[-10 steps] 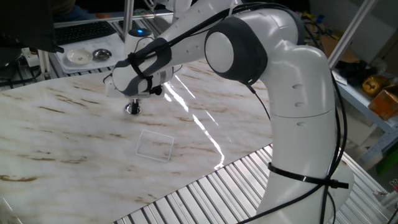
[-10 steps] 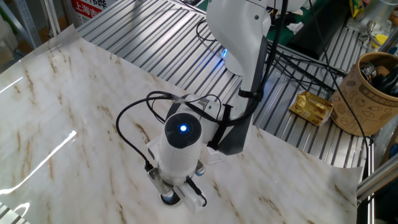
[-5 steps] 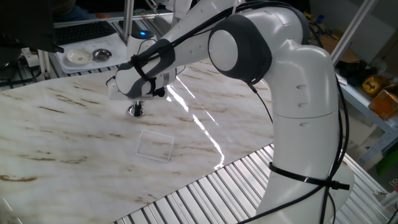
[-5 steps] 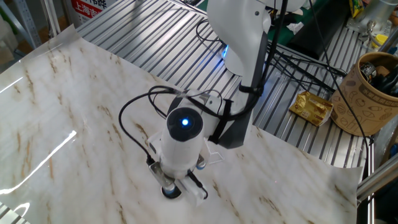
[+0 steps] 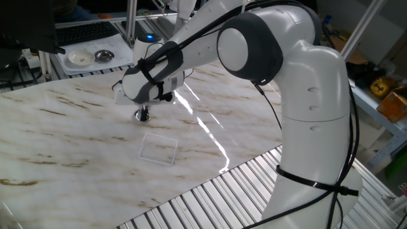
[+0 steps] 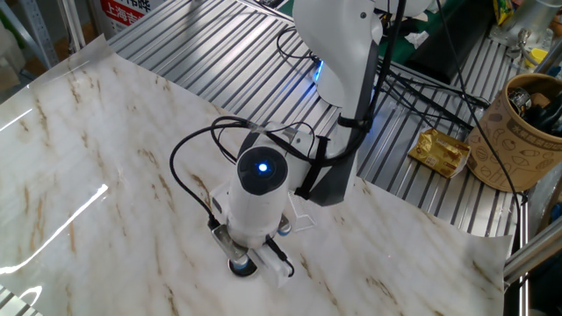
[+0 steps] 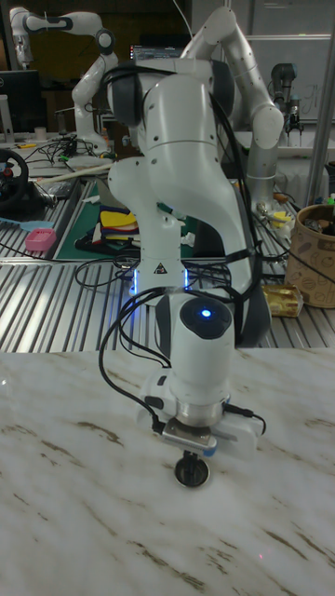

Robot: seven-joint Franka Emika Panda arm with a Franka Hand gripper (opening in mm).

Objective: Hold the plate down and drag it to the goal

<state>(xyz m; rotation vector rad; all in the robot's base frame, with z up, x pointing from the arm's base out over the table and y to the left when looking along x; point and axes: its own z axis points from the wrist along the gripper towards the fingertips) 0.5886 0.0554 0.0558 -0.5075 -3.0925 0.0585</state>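
Marble-patterned surface (image 5: 76,137), brown veining, bordered by ribbed metal slats on the near edge in one fixed view; cluttered lab benches and further robot arms behind in the tall fixed view. White Franka arm (image 5: 299,95) reaches across the surface with the wrist pointing down. The hand (image 5: 144,114) stands vertical over the plate (image 5: 140,116), fingertips pressed onto its centre; the fingers appear drawn together into one dark stub, though the wrist body hides them in part. In the tall fixed view the plate (image 7: 193,472) shows as a small shiny disc directly under the hand (image 7: 193,458), flat on the marble. In the other fixed view only a sliver of the plate (image 6: 242,267) shows below the wrist, blue status light on top of the wrist housing. The goal (image 5: 159,149), a faint rounded-square outline, lies at about 5 o'clock from the plate in one fixed view, near it but not touching; plate is fully outside the outline. At about 10 o'clock from the plate, off the marble, a tray (image 5: 89,63) holds a white dish (image 5: 80,58) and a metal bowl (image 5: 103,56). A brown paper cup (image 6: 518,132) stands at the right edge of the other fixed view.
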